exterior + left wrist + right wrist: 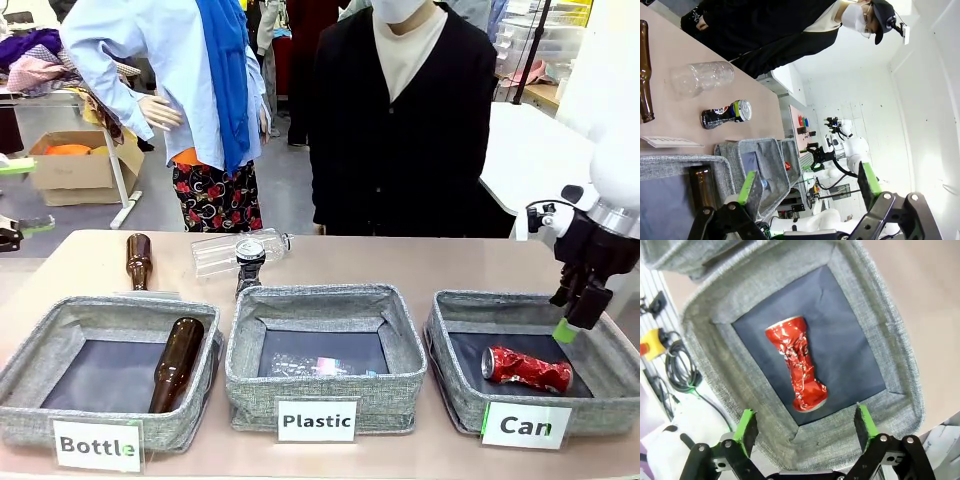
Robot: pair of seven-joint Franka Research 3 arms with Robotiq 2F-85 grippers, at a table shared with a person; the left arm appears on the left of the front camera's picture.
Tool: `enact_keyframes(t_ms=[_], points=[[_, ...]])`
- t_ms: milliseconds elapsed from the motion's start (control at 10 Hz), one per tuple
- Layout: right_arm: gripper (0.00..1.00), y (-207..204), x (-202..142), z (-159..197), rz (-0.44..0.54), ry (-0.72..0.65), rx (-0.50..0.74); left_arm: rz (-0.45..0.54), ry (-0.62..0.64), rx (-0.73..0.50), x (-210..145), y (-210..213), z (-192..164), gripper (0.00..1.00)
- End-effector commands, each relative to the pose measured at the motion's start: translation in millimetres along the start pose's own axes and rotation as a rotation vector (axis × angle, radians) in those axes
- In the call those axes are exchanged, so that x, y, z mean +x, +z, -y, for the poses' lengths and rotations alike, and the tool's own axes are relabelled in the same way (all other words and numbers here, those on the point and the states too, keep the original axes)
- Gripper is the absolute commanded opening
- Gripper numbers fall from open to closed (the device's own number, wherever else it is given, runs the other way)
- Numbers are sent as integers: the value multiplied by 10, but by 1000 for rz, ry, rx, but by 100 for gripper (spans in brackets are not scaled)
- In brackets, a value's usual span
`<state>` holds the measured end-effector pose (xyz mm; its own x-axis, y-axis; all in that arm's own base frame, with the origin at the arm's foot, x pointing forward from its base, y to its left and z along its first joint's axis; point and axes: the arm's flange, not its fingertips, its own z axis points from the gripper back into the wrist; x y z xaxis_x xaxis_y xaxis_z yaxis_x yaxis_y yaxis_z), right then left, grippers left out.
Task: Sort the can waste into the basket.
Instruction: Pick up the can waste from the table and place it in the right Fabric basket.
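Right arm (622, 150): white, entering from the right, wrist angled down. Right gripper (570, 322): pointing downward, fingers spread wide apart. Left gripper (807, 184): rolled sideways, fingers likewise spread apart.

Clear bottle (222, 253) lies close behind black can (249, 264)

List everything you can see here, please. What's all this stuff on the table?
Bottle basket: one, grey, front left.
Plastic basket: one, grey, front middle.
Can basket: one, grey, front right.
Red crushed can: one, lying in the Can basket.
Black and silver can: one, on the table behind the Plastic basket.
Brown glass bottles: two, one in the Bottle basket, one on the table behind it.
Clear plastic bottles: two, one lying at the far side, one in the Plastic basket.
Person: one, dark cardigan, beyond the table.
Right gripper: black, green pads, open, above the Can basket.
Left gripper: same colours, open, empty.
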<state>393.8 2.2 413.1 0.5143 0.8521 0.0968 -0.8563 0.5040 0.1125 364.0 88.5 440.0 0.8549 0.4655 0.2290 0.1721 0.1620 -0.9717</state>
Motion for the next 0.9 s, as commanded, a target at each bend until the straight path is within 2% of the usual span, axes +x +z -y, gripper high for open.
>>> enact_keyframes(t_ms=[0,100,200,300,400,600,700,800], points=[[100,50,34,71,119,-88,53,-10,-10,-6,-14,9,1,100],[100,122,28,164,366,-591,0,-10,-10,-6,-14,9,1,100],[100,186,-48,188,538,-858,117,-10,-10,-6,-14,9,1,100],[100,279,-105,271,862,-1120,259,-10,-10,-6,-14,9,1,100],[100,274,-172,394,994,-1225,550,-10,-10,-6,-14,9,1,100],[100,128,-302,658,893,-1184,960,-10,-10,-6,-14,9,1,100],[100,84,-407,781,863,-1067,1165,-10,-10,-6,-14,9,1,100],[100,21,-501,896,781,-887,1386,-10,-10,-6,-14,9,1,100]])
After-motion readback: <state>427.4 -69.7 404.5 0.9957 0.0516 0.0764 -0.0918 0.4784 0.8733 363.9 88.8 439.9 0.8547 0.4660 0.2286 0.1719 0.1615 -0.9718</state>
